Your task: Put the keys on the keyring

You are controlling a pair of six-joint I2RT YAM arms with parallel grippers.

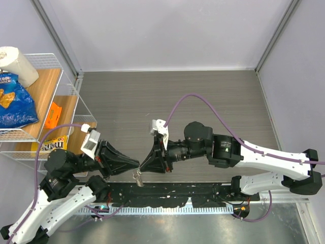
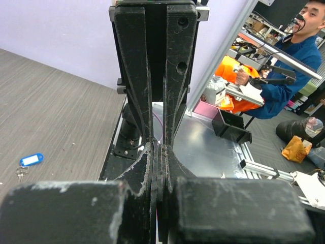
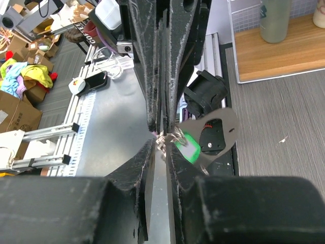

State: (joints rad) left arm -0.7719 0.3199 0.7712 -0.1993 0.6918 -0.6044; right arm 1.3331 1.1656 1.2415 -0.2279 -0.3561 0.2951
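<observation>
Above the grey tabletop (image 1: 167,96), the right tool (image 1: 143,166) is clamped on the keyring (image 3: 165,136), tip to tip with the closed left tool (image 1: 135,163). The green key (image 3: 189,151) is seen just beside those tips; the blue key (image 2: 29,159) is seen lying well off to the left tool's left.

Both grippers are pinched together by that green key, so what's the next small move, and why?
Probably, with its pinch loosening, the right gripper should ease the green key a little round the keyring. They hang at its tips, which meet the left gripper, and the blue key lies loose on the table.
</observation>
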